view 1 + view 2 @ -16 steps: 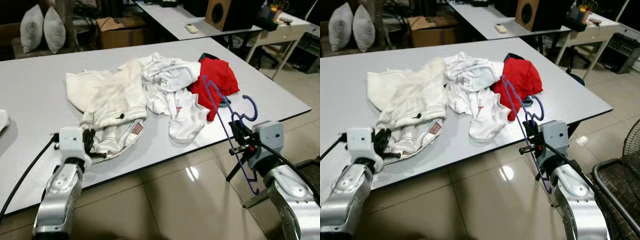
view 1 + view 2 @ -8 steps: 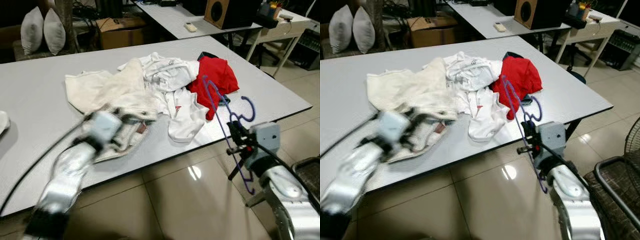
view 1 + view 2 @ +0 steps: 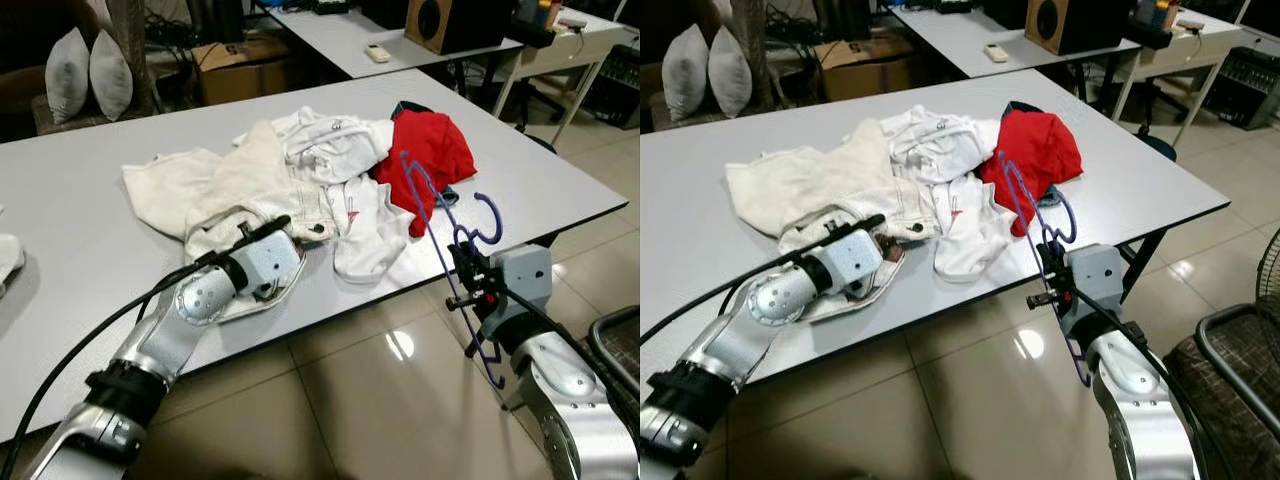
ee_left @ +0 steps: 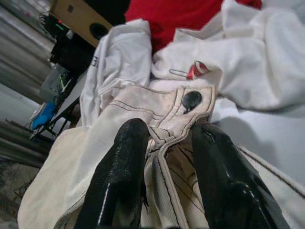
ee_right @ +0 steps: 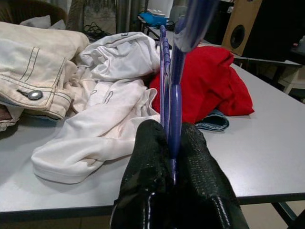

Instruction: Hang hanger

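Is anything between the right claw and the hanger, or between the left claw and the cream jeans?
Nothing visible. The right claw is shut on the purple hanger at the table edge. The left claw sits open around the cream jeans waistband.

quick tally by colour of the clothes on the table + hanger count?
Cream or off-white denim garment with a metal button: 1
White T-shirt-like garments: 2, though the heap makes the split uncertain
Red fabric garment: 1
Dark blue fabric peeking from under the red one: 1
Purple plastic hanger: 1
Total: 5 clothes, 1 hanger, 6 things
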`<state>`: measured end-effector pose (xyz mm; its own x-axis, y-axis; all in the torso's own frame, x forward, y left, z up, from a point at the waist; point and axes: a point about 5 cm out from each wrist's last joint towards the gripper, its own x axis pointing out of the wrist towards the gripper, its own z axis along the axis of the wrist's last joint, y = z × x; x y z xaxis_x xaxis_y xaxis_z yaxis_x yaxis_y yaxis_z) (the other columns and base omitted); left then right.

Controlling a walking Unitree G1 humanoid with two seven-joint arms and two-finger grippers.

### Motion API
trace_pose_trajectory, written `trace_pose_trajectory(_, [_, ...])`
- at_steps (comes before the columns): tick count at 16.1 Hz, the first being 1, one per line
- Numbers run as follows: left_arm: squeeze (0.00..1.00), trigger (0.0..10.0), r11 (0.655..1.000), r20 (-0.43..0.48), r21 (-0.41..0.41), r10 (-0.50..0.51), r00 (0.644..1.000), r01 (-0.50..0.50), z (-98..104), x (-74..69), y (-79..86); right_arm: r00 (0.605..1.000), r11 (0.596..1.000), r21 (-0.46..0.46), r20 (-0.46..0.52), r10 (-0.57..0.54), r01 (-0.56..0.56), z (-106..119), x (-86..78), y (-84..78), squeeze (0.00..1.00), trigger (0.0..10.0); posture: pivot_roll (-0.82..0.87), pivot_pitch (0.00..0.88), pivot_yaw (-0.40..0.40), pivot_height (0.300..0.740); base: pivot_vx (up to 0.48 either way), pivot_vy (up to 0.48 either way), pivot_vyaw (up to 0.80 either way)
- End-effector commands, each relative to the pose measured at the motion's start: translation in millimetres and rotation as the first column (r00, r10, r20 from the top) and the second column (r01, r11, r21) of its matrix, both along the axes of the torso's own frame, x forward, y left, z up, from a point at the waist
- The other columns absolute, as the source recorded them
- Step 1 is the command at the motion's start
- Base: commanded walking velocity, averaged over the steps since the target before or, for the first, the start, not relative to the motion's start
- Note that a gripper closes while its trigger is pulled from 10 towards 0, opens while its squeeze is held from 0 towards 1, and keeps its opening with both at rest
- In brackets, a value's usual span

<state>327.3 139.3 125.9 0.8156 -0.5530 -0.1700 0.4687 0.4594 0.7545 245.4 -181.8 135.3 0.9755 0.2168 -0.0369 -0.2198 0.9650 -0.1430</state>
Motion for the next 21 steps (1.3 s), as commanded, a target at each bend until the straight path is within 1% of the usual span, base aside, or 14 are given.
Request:
trace_pose_trajectory(1, [0.0, 8.5, 0.998, 0.03, 0.036, 0.046, 0.998, -0.047, 4, 8.8, 10.6, 1.0, 1.0, -0.007, 0.031, -0.001, 0.002, 5, 0.9, -0.8, 0.0, 10.0, -0.2, 0.0, 0.052, 0.74, 0.0, 0.0, 0.0])
trace_pose_trajectory(2, [0.0, 1.2, 0.995, 0.038, 0.044, 0.093, 0.995, -0.095, 6, 12.9, 20.2, 0.999, 1.0, -0.007, 0.032, -0.004, 0.004, 5, 1.9, -1.8, 0.0, 10.0, -0.18, 0.0, 0.046, 0.74, 0.0, 0.0, 0.0])
trace_pose_trajectory(3, [0.0, 0.0, 0.991, 0.036, 0.031, 0.128, 0.991, -0.13, 8, 15.5, 28.6, 0.999, 1.0, -0.005, 0.032, -0.003, 0.004, 5, 3.6, -1.3, 0.0, 10.0, -0.18, 0.0, 0.044, 0.74, 0.0, 0.0, 0.0])
trace_pose_trajectory(4, [0.0, 0.0, 0.988, 0.031, 0.0, 0.155, 0.987, -0.155, 10, 16.7, 34.7, 0.999, 1.0, -0.003, 0.033, 0.001, -0.001, 5, 5.1, 0.3, 0.0, 10.0, -0.18, 0.0, 0.044, 0.74, 0.0, 0.0, 0.0])
trace_pose_trajectory(7, [0.0, 0.0, 0.939, -0.102, -0.322, 0.092, 0.991, -0.121, 25, 7.4, 54.4, 0.999, 0.999, 0.001, 0.038, 0.035, -0.035, 6, 6.6, 8.9, 0.0, 10.0, -0.17, 0.0, 0.045, 0.74, 0.0, 0.0, 0.0])
trace_pose_trajectory(9, [0.0, 0.0, 0.932, -0.14, -0.298, 0.173, 0.975, -0.208, 24, 4.4, 84.8, 0.999, 0.999, -0.003, 0.035, 0.037, -0.037, 4, 5.2, 7.6, 0.0, 10.0, -0.17, 0.0, 0.045, 0.74, 0.0, 0.0, 0.0])
trace_pose_trajectory(11, [0.0, 0.0, 0.84, -0.156, -0.338, 0.395, 0.905, -0.425, 35, 9.4, 130.5, 0.999, 1.0, -0.003, 0.034, 0.03, -0.03, 4, 5.3, 4.6, 0.0, 10.0, -0.17, 0.0, 0.041, 0.74, 0.0, 0.0, 0.0])
trace_pose_trajectory(12, [0.0, 0.0, 0.818, -0.254, -0.324, 0.408, 0.877, -0.474, 30, 6.5, 140.7, 0.999, 0.999, -0.005, 0.027, 0.032, -0.032, 3, 4.8, 4.6, 0.0, 10.0, -0.17, 0.0, 0.042, 0.74, 0.0, 0.0, 0.0])
trace_pose_trajectory(13, [0.0, 0.0, 0.852, -0.322, -0.315, 0.318, 0.891, -0.418, 25, 0.7, 136.2, 0.999, 0.999, -0.006, 0.023, 0.035, -0.035, 2, 4.4, 4.8, 0.0, 10.0, -0.17, 0.0, 0.042, 0.74, 0.0, 0.0, 0.0])
trace_pose_trajectory(14, [0.0, 7.8, 0.938, -0.378, -0.273, 0.099, 0.92, -0.213, 20, -13.8, 117.5, 0.999, 0.999, -0.005, 0.02, 0.035, -0.035, 1, 3.9, 4.6, 0.0, 10.0, -0.16, 0.0, 0.041, 0.74, 0.0, 0.0, 0.0])
trace_pose_trajectory(15, [0.0, 10.0, 0.95, -0.39, -0.26, 0.061, 0.919, -0.174, 18, -17.1, 114.2, 0.999, 0.999, -0.004, 0.02, 0.035, -0.035, 1, 3.8, 4.5, 0.0, 10.0, -0.16, 0.0, 0.041, 0.74, 0.0, 0.0, 0.0])
trace_pose_trajectory(16, [0.0, 10.0, 0.963, -0.421, -0.263, -0.055, 0.905, -0.064, 15, -26.3, 105.0, 0.999, 0.999, -0.005, 0.019, 0.035, -0.035, 0, 3.5, 4.6, 0.0, 10.0, -0.17, 0.0, 0.047, 0.74, 0.0, 0.0, 0.0])
trace_pose_trajectory(17, [1.0, 10.0, 0.961, -0.439, -0.276, -0.134, 0.888, 0.008, 14, -32.8, 98.7, 0.999, 0.999, -0.006, 0.019, 0.035, -0.035, 0, 3.0, 4.6, 0.0, 10.0, -0.17, 0.0, 0.052, 0.74, 0.0, 0.0, 0.0])
trace_pose_trajectory(21, [1.0, 10.0, 0.964, -0.402, -0.189, -0.251, 0.881, 0.188, 37, -40.6, 95.7, 1.0, 1.0, 0.007, 0.023, 0.015, -0.015, -1, -0.5, -0.1, 0.0, 10.0, -0.16, 0.0, 0.059, 0.74, 0.0, 0.0, 0.0])
